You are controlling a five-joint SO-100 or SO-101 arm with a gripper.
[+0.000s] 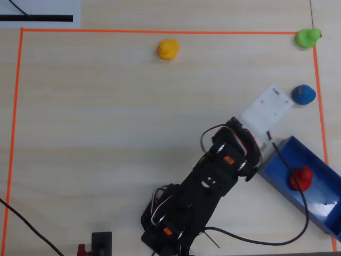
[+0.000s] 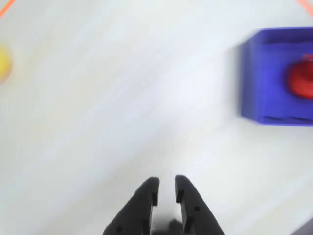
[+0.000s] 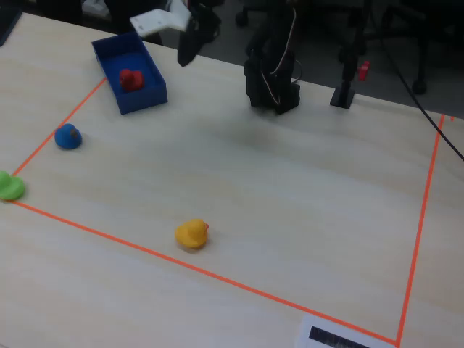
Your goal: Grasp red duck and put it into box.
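The red duck (image 1: 301, 177) sits inside the blue box (image 1: 277, 172) at the lower right of the overhead view. In the fixed view the red duck (image 3: 130, 78) rests in the box (image 3: 138, 99) at the far left. My gripper (image 2: 166, 180) hangs above bare table, left of the box (image 2: 266, 73) in the blurred wrist view, where the red duck (image 2: 301, 81) shows as a smear. A narrow gap separates the jaws and nothing is between them. In the fixed view the gripper (image 3: 185, 54) is raised just right of the box.
A yellow duck (image 1: 168, 49) stands near the far tape line, a green duck (image 1: 308, 37) on the tape corner and a blue duck (image 1: 303, 94) close to the box. Orange tape (image 1: 160, 31) frames the work area. The arm's base (image 3: 272, 80) and cables are at the table's edge.
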